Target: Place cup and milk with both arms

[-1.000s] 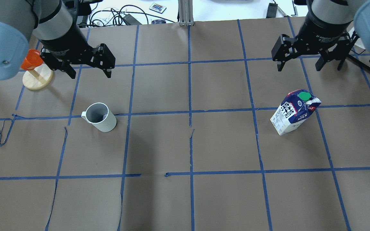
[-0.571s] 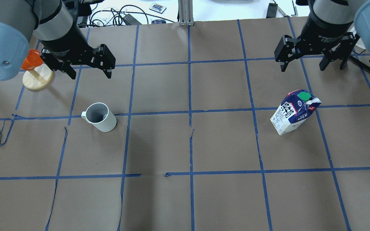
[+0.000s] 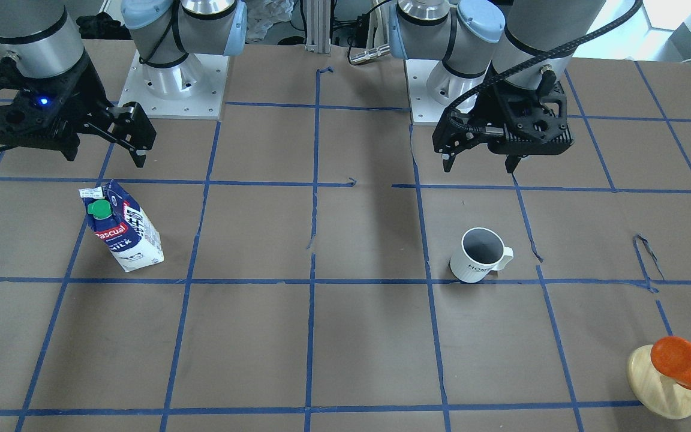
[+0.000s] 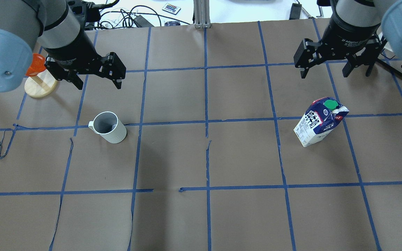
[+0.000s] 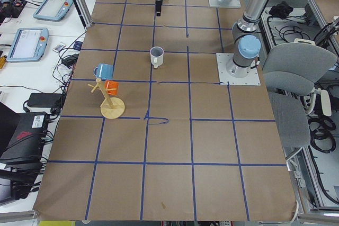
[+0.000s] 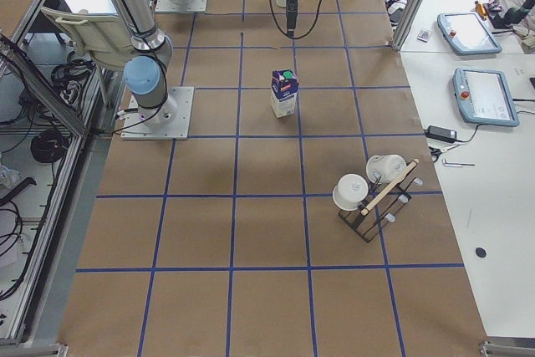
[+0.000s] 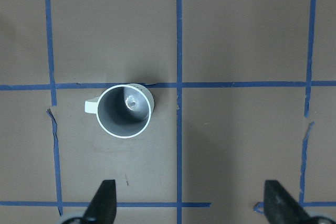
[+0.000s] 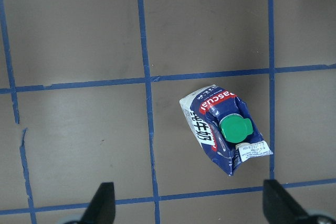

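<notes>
The white cup (image 4: pixel 108 127) stands upright on the brown paper, handle toward the robot's left; it also shows in the front view (image 3: pixel 478 257) and the left wrist view (image 7: pixel 125 111). My left gripper (image 4: pixel 98 83) is open and empty, hovering above the table beyond the cup. The blue and white milk carton (image 4: pixel 319 122) with its green cap stands upright on the right side, and also shows in the front view (image 3: pixel 123 231) and the right wrist view (image 8: pixel 223 129). My right gripper (image 4: pixel 325 74) is open and empty, above and beyond the carton.
A wooden mug tree (image 4: pixel 40 82) with an orange cup stands at the far left, close to my left arm. A black rack with white cups (image 6: pixel 372 194) stands past the carton at the right end. Cables lie along the table's far edge (image 4: pixel 127 17).
Both grippers shifted only slightly above the table and stay open. The cup and the milk have not moved.
</notes>
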Action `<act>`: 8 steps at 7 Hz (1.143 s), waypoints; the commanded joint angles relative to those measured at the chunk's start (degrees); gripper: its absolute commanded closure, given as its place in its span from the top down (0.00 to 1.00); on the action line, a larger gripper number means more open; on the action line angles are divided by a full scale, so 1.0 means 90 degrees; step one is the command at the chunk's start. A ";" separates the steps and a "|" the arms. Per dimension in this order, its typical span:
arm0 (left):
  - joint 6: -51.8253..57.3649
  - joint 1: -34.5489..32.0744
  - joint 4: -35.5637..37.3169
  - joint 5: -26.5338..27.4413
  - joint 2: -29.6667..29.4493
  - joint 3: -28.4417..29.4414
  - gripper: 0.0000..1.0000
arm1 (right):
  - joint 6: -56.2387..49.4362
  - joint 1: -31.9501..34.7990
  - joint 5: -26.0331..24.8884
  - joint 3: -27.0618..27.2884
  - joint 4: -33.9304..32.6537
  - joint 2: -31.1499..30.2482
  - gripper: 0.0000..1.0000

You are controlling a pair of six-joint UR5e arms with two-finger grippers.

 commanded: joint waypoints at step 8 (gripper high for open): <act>0.0727 0.0826 0.0809 -0.0052 -0.0609 -0.1514 1.00 | -0.0221 -0.0215 -0.0298 0.0240 -0.0090 0.0076 1.00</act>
